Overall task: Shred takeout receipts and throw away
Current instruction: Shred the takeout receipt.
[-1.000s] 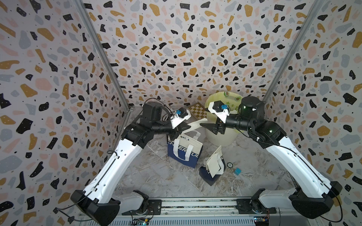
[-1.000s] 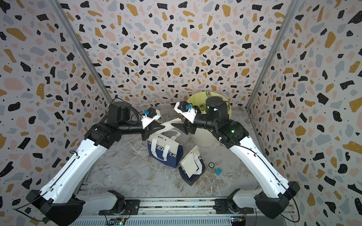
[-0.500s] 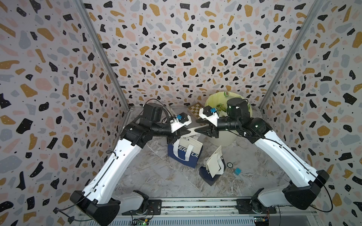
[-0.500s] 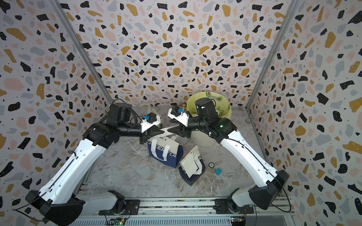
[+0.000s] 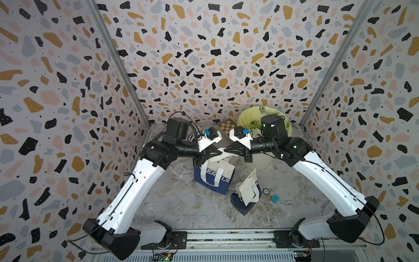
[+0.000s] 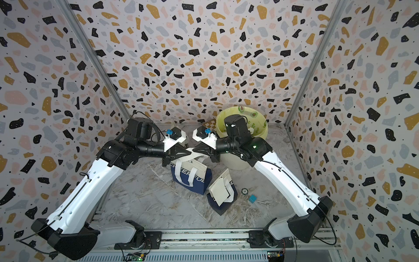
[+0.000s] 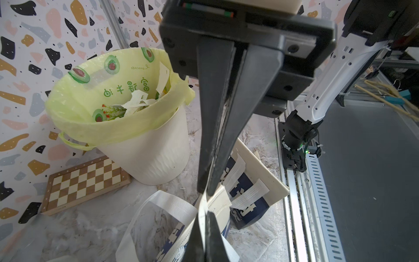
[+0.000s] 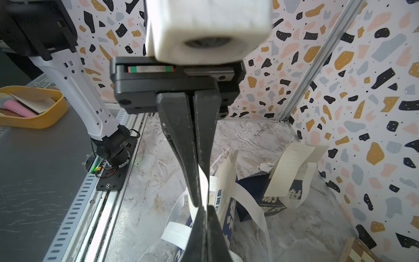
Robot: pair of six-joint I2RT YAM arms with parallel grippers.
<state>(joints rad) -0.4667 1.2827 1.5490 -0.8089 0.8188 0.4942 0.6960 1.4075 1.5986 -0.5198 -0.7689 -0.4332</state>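
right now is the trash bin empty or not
Not empty: ragged white receipt scraps lie inside the yellow-lined trash bin, shown by the left wrist view.

Twisted off-white receipt strip [image 8: 203, 188] spans midair, pinched at both ends

Left floor [image 5: 170, 204] lies open; 2 tote bags [image 5: 214, 181] and a bin [image 5: 260, 162] crowd the centre and right
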